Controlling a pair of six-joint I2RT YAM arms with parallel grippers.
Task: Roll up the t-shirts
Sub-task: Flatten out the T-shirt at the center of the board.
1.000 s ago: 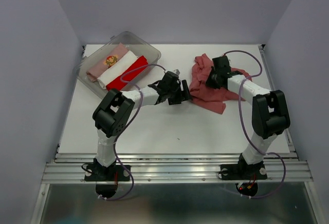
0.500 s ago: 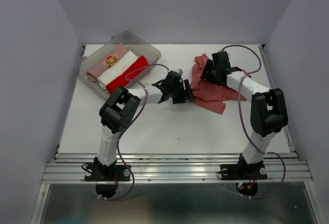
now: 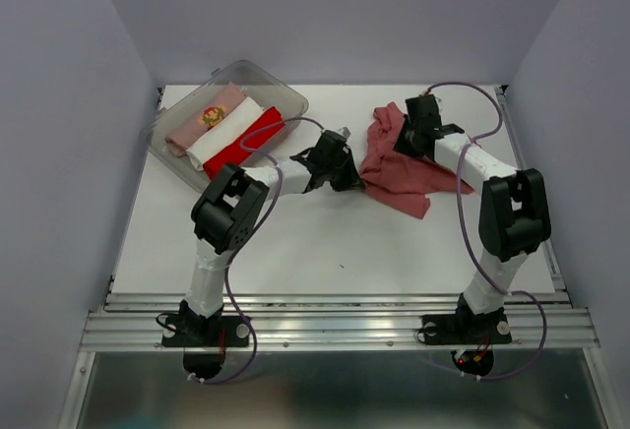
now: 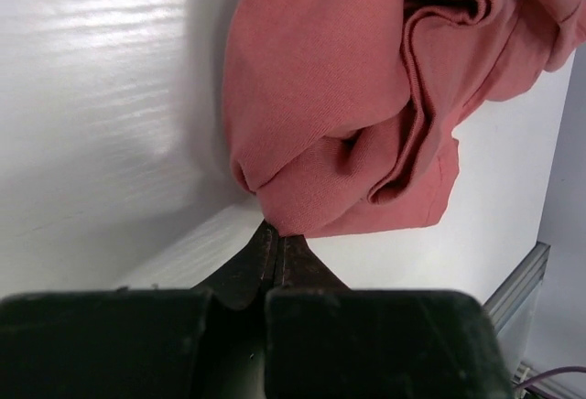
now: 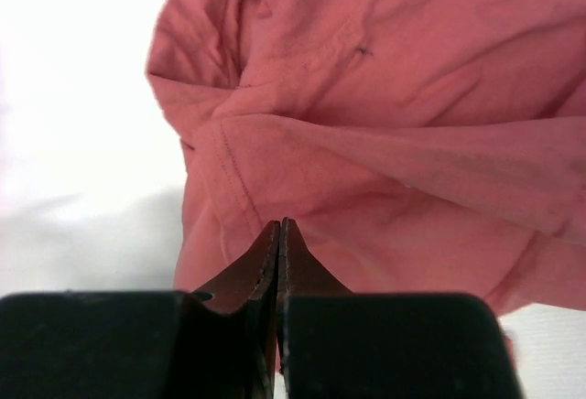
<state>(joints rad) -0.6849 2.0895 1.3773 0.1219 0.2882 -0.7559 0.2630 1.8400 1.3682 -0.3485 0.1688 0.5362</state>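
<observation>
Brick-red t-shirt (image 3: 396,175), pink roll (image 3: 193,129), white roll (image 3: 228,130), red roll (image 3: 248,144)

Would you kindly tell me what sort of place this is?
Probably a robotics lab cell rather than a home: two arms bolted to a metal rail, a white table boxed in by bare walls, and a tub of rolled tees.
</observation>
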